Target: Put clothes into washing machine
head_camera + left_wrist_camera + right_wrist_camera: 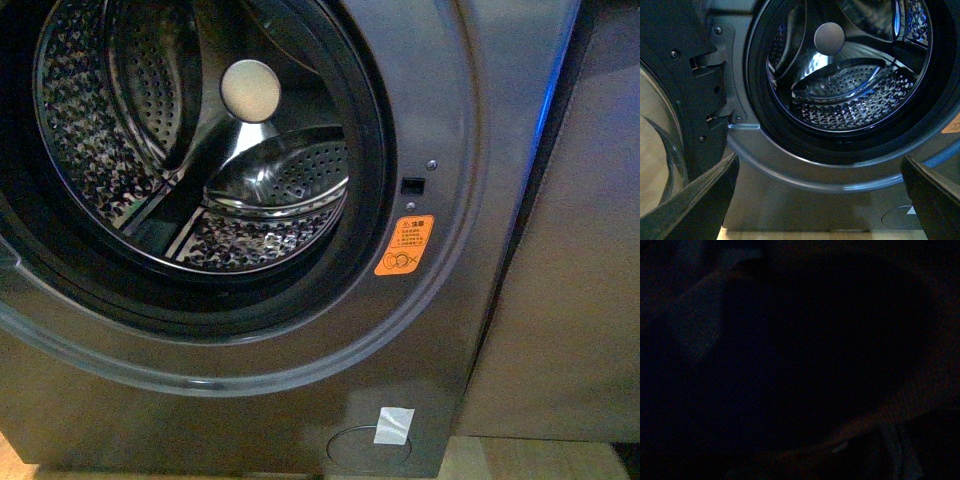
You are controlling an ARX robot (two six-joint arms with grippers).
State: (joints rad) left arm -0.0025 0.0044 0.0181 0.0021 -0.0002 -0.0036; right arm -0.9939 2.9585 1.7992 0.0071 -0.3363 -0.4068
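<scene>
The washing machine (440, 100) fills the front view, dark grey, with its porthole uncovered. Its perforated steel drum (250, 180) shows no fabric inside. No arm appears in the front view. In the left wrist view my left gripper (820, 159) is open, its two dark fingers (700, 200) spread wide with nothing between them. It faces the machine's front (790, 200) just below the drum (850, 100). The clothes are only dimly in view. The right wrist view is dark.
The machine's door (670, 100) stands swung open beside the porthole. An orange sticker (405, 246) and a blue light (545, 110) mark the front. A grey-brown flat panel (570, 300) stands right of the machine. Wooden floor (540, 460) runs below.
</scene>
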